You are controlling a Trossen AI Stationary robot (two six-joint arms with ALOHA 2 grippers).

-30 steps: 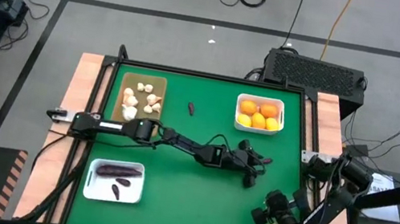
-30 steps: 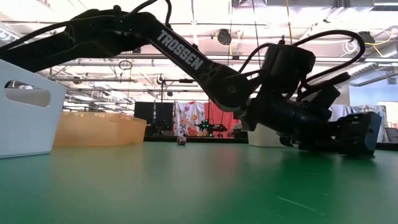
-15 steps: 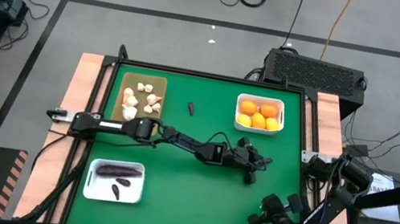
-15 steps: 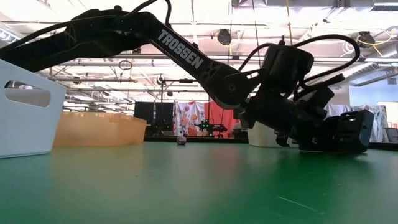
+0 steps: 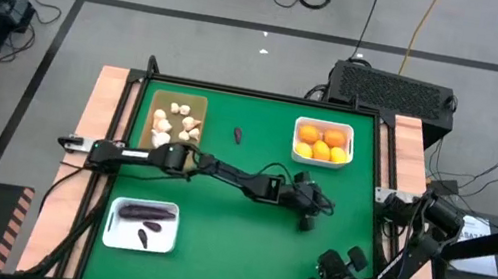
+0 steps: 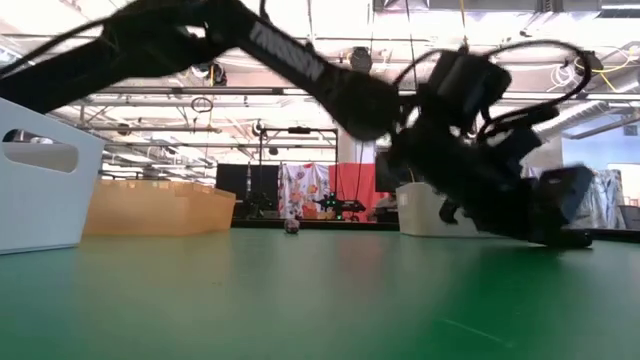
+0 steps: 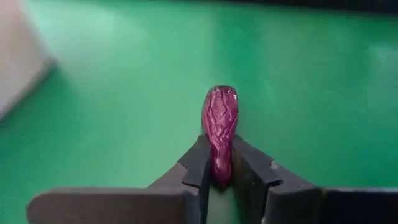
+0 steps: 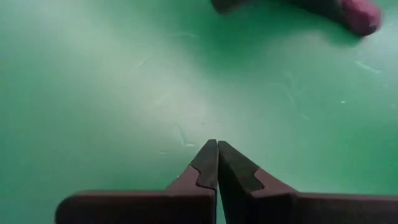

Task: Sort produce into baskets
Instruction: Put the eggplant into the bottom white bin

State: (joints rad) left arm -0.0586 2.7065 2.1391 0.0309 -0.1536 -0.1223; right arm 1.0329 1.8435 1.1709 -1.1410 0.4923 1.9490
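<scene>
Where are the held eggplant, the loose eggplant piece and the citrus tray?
held eggplant (image 7: 219, 127): left wrist view, middle of its wrinkled body.
loose eggplant piece (image 5: 238, 136): high view, its centre.
citrus tray (image 5: 327, 124): high view, far rim.

Four cameras: one overhead, one at table height, one on each wrist.
The high view looks straight down on the whole green table (image 5: 209, 255); the low view looks level across it into the room. Each wrist view sits close above the tabletop, and both share the purple eggplant piece (image 7: 219, 127).
</scene>
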